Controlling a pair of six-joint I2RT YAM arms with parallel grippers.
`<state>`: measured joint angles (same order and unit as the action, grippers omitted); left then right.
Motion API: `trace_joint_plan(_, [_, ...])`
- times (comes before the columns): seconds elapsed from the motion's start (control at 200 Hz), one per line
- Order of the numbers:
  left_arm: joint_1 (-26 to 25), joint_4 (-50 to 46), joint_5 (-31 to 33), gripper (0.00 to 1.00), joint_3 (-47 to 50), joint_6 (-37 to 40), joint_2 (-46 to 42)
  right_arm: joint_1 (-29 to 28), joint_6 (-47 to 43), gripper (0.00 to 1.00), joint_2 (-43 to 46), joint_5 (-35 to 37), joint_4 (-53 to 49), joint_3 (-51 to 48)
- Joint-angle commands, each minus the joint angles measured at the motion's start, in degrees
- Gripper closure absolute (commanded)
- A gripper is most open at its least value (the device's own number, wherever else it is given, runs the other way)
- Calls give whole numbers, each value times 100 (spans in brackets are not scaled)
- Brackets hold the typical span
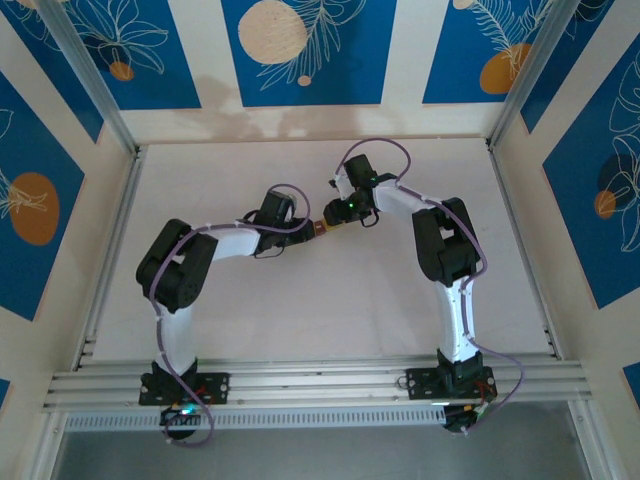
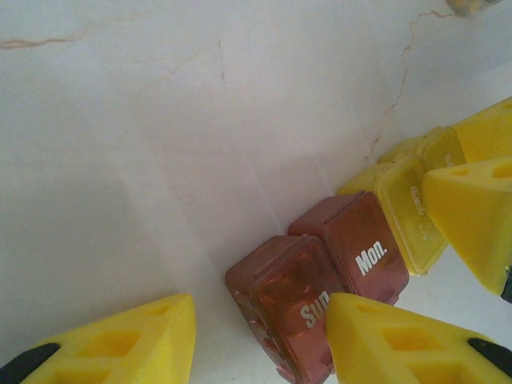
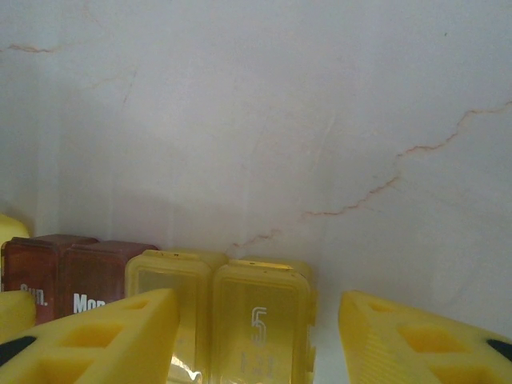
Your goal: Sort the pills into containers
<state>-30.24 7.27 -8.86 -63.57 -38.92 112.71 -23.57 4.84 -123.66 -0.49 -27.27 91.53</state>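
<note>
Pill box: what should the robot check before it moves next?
1. Left hand open: ok, its fingers are apart around the red Sun cell.
2. Right hand open: ok, the yellow cells sit between its fingers.
3. Pill box resting on the table: ok.
4. Lids open for pills: not ok, the ones in sight look shut.
5. Room between the two hands: not ok, they crowd close together over the box.
6. Where the pills are: cannot tell.
</note>
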Motion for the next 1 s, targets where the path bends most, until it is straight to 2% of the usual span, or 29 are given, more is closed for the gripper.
trace_joint_plan(0.0, [43, -479, 107, 54, -34, 136, 190, 15, 45, 44, -248, 40, -226, 32])
trace_joint_plan(0.375, [174, -784, 244, 53, -533, 332, -374, 81, 1366, 44, 412, -160, 440, -559])
trace_joint_plan(0.54, [241, -793, 486, 51, -341, 514, -851, 102, 1914, 44, 870, -316, 835, -1050])
trace_joint_plan(0.72, [349, -453, 611, 45, 191, 1008, -1719, 112, 2211, 44, 1387, -767, 1387, -1658])
trace_joint_plan(0.85, [363, -222, 895, 42, 690, 1581, -2512, 111, 2139, 43, 2016, -451, 1643, -2124])
trace_joint_plan(0.995, [389, 238, 1645, 35, 1527, 2347, -3681, 133, 1544, 43, 3016, 230, 1808, -2763])
